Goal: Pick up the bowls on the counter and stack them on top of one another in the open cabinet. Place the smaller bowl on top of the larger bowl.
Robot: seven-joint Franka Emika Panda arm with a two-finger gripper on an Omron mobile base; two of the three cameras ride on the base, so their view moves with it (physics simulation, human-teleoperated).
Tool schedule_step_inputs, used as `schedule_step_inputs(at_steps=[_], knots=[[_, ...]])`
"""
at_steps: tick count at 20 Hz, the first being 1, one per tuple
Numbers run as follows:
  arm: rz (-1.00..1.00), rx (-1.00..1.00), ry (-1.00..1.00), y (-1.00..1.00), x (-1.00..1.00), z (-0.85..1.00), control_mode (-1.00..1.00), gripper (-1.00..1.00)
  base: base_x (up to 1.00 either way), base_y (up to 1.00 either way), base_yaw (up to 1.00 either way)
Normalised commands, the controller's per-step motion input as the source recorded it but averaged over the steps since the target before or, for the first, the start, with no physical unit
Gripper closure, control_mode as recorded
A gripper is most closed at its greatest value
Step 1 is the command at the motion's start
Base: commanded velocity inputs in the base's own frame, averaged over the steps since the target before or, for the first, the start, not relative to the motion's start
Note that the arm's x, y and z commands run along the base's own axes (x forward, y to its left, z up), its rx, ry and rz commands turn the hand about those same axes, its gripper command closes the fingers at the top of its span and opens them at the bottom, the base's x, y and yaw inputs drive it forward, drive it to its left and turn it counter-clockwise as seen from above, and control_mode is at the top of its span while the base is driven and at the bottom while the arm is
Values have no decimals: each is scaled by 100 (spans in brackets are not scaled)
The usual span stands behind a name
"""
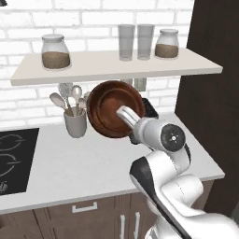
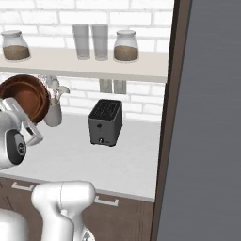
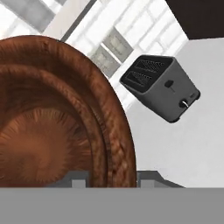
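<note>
Above the counter's (image 1: pixel 70 168) middle, well clear of its front edge, the gripper (image 3: pixel 113 180) holds the larger bowl (image 1: pixel 113 108) by its rim, one finger (image 3: pixel 76 181) inside the wall and the other outside, jaws narrowed onto the thick lip. The bowl hangs tipped on edge, its hollow turned toward the left base camera, with its top rim just under the front edge of the open cabinet (image 1: pixel 116 69). I see no second bowl on the counter in these pictures, and I cannot tell where the smaller one is.

By the look of it the bowl is stiff, turned wood with a glossy finish: not fragile, probably of moderate weight, but slick. Held at one point of the rim, so wide a bowl will want to swing or slip, so the grip likely wants to sit deep over the lip, and the bowl should be levelled before it goes onto the shelf.

Toward the back edge of the counter, behind the bowl's left side, stands a pale utensil cup (image 1: pixel 75 122) holding spoons and a spatula. A dark toaster (image 2: pixel 106 121) sits further right along the back, its slots empty.

On the shelf board, a glass jar (image 1: pixel 55 51) near the left end holds brown grains, two empty glasses (image 1: pixel 135 41) stand side by side right of the middle, and a second jar (image 1: pixel 167 44) with similar brown contents stands just beside them. The bare stretch between the first jar and the glasses looks the likeliest landing place.
</note>
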Motion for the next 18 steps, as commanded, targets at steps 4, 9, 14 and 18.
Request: schedule_step_inputs(at_steps=[4,9,14,18], knots=[[-13,22,-31,-30,-41,100,-100,100,0,0,0],[-9,17,-17,0,3,100,-100,100,0,0,0],[-18,3,25,20,97,93,-100,100,0,0,0],[-11,-1,48,26,93,52,-100,100,0,0,0]])
